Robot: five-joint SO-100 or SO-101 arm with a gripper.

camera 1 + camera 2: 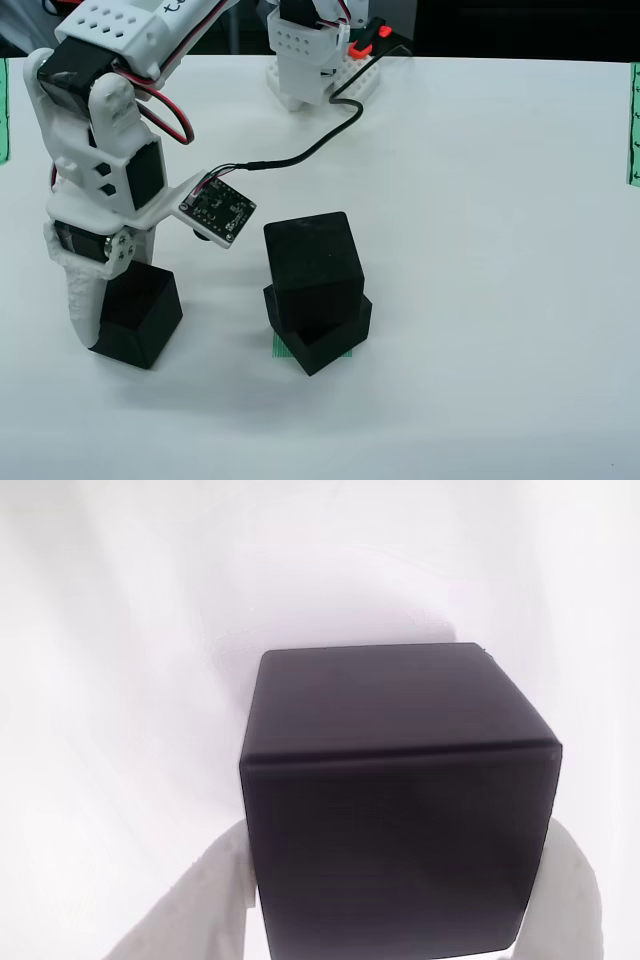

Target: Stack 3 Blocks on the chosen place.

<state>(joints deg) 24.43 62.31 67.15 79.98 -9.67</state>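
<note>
1. My gripper (400, 920) is closed on a block (400, 800); in the wrist view one white finger (200, 900) presses its left side and the other its right.
2. In the fixed view that same block (140, 315) sits on the white table (480, 300) at the left, with my gripper (100, 315) down over it.
3. To its right in the fixed view, well apart from my hand, two more blocks are stacked: the lower block (325, 340) is turned at an angle and the upper block (312, 260) rests on it.
4. The green patch (282, 347) peeks out under the lower block's left corner.
5. Farther back, a black cable (320, 140) runs to my base (315, 60).
6. Green strips (633, 125) line the table's side edges.
</note>
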